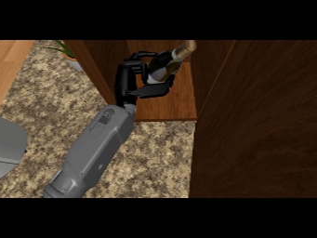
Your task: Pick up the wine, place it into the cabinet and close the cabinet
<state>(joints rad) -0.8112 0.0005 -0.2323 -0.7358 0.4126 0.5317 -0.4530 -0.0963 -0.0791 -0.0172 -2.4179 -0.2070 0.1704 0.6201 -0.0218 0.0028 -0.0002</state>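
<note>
1. The left hand [126,79] is curled round the wine [165,65], fingers over the bottle's upper side and thumb beneath its dark body
2. The wine is tilted, its tan neck pointing to the upper right, and sits inside the open cabinet [169,105] above the wooden shelf; whether it touches the shelf I cannot tell
3. The cabinet door [264,125] stands open at the right
4. The grey forearm [95,148] crosses the speckled tabletop [157,155] from its near edge
</note>
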